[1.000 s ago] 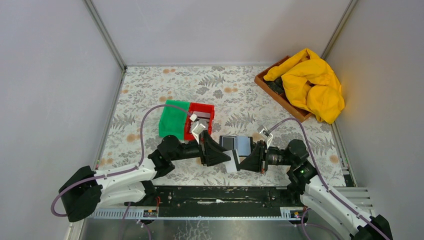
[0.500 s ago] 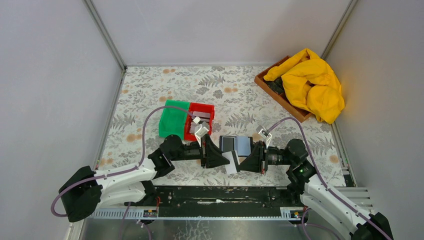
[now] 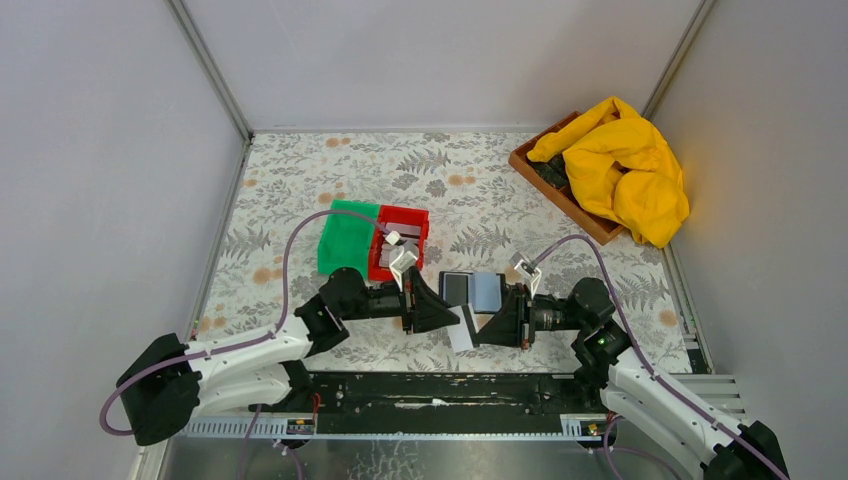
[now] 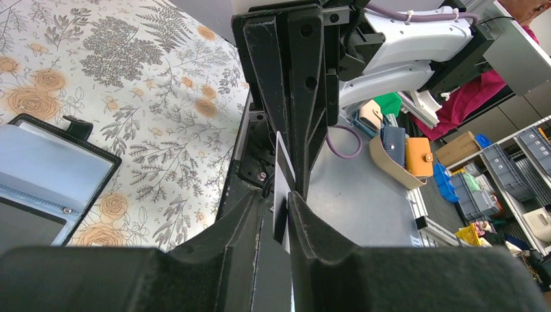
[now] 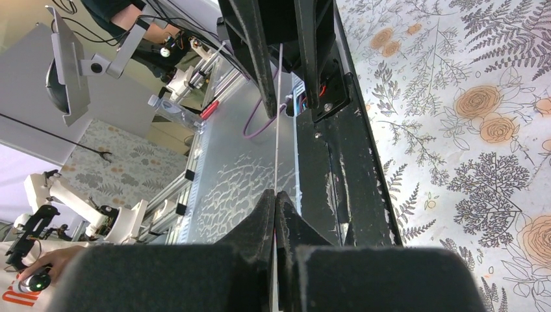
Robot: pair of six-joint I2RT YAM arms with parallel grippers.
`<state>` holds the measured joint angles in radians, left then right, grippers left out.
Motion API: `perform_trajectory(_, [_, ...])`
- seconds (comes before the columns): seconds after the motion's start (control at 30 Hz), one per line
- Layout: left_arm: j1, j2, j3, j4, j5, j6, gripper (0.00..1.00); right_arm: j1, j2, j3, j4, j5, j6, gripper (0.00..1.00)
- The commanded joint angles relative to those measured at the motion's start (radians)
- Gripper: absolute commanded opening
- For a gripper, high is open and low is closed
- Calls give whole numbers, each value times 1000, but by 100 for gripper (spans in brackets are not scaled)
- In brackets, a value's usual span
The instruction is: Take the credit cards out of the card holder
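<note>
Since earlier frame: narrowing of left gripper point(image 4: 279, 195) around white card point(image 4: 284, 166), gap remaining on 1 side. Right gripper point(image 5: 274, 195): clenched on same card. Card holder point(image 3: 472, 290): open on bench, just beyond both tips. Risk: drop on early right release; bend from skewed closing.

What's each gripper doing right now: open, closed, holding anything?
Left gripper: open, jaws either side of the white card, not clamped yet.
Right gripper: closed, holding that card.
</note>
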<state>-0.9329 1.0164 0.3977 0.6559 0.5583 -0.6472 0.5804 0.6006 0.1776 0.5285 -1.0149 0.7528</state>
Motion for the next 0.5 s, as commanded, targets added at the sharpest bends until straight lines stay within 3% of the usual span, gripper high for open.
perform_trajectory(0.0, [6, -19, 33, -16, -17, 29, 29, 13, 1, 22, 37, -18, -10, 0])
perform_trajectory(0.13, [6, -24, 30, -24, -35, 30, 23, 19, 1, 22, 32, -18, -15, 0])
perform_trajectory(0.23, [7, -37, 25, -24, -56, 32, 0, 26, 4, 22, 29, -18, -20, 0])
perform_trajectory(0.33, [11, -50, 22, -24, -73, 30, 0, 32, 3, 26, 13, -5, -31, 0])
perform_trajectory(0.37, [13, -56, 22, -30, -87, 29, 0, 32, -2, 28, 2, 6, -40, 4])
perform_trajectory(0.47, [23, -87, 11, -65, -195, 25, 0, 32, -44, 40, -78, 77, -96, 49])
